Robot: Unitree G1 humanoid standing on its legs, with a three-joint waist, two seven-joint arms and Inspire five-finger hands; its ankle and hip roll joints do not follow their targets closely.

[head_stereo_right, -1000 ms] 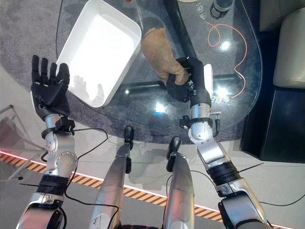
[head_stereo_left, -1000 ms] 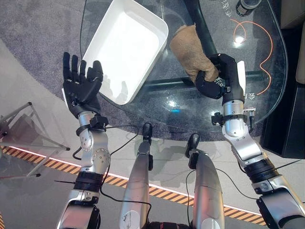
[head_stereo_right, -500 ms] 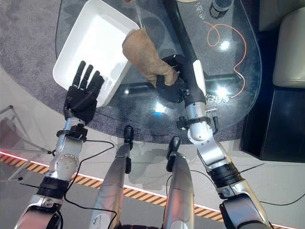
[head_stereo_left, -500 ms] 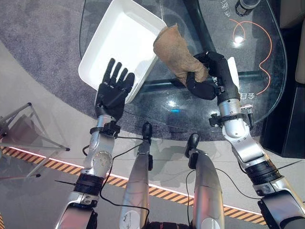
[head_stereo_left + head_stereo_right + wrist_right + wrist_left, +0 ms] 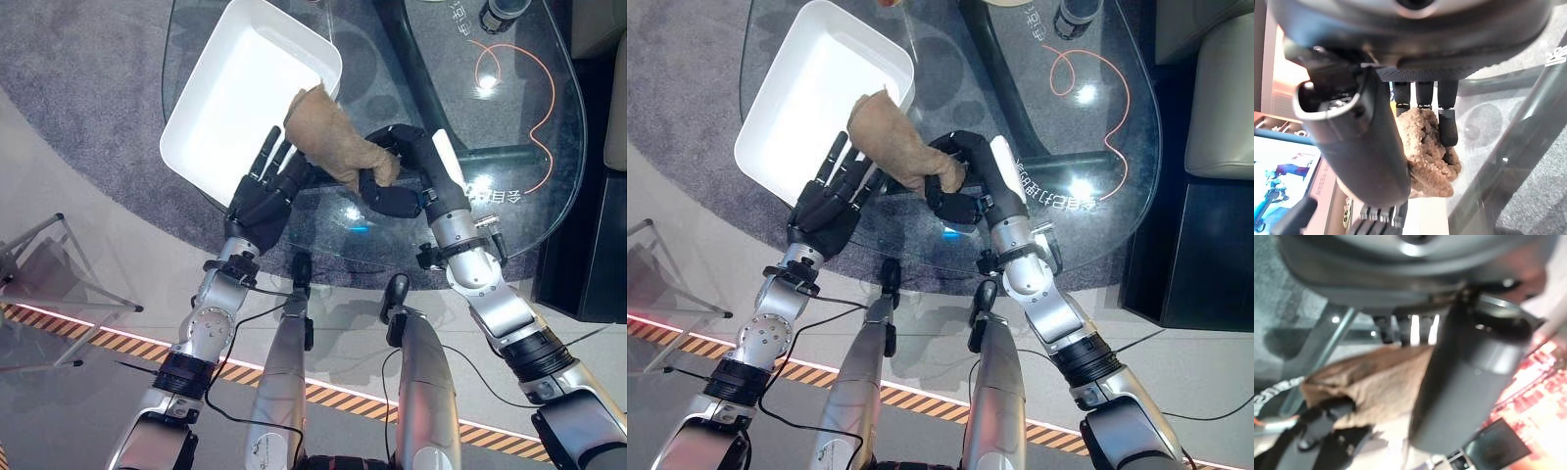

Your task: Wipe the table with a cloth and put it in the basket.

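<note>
A brown cloth [image 5: 331,137] hangs bunched above the glass table [image 5: 509,137], beside the near right rim of the white basket [image 5: 211,108]. My right hand [image 5: 397,186] is shut on the cloth's lower end, fingers curled round it, as the right wrist view confirms with the cloth [image 5: 1427,147] between thumb and fingers. From the lower left, my left hand [image 5: 265,196] reaches up open with straight fingers, its tips at the cloth's left side by the basket's near corner. In the left wrist view the cloth [image 5: 1376,377] lies just past the thumb.
An orange cord [image 5: 537,78] loops on the far right of the glass table, and a dark cup [image 5: 502,12] stands at its back edge. The table's dark frame [image 5: 431,69] shows through the glass. A sofa [image 5: 1225,98] borders the right side.
My right hand has carried the cloth leftward and nearer, to the basket's near right rim. The left hand has swung right until its fingertips meet the cloth.
</note>
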